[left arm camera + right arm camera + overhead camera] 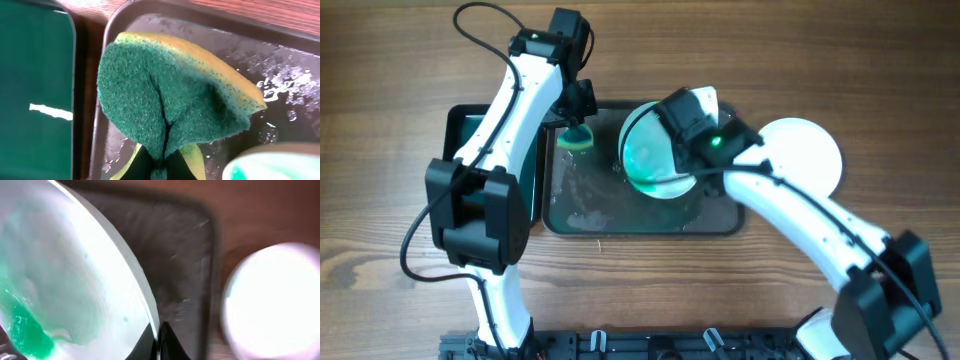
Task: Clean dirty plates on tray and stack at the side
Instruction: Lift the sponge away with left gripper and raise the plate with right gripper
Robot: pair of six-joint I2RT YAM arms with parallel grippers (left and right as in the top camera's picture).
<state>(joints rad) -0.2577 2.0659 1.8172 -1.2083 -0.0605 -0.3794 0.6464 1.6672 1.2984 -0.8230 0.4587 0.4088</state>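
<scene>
A dirty white plate (pixel 650 155) with teal-green smears is held tilted above the dark grey tray (pixel 620 215). My right gripper (pixel 695 165) is shut on its rim; the right wrist view shows the jaws (pixel 159 336) pinching the plate (pixel 65 275). My left gripper (pixel 576 112) is shut on a green and yellow sponge (pixel 574 137), held over the tray's far left corner, left of the plate. In the left wrist view the sponge (pixel 170 95) is folded in the jaws (pixel 162 162) above the wet tray (pixel 280 65). A clean white plate (pixel 802 155) lies on the table right of the tray.
A smaller black tray with teal inside (pixel 470 140) sits left of the grey tray, mostly under my left arm. The grey tray's floor is wet with streaks. The table (pixel 380 120) is brown wood.
</scene>
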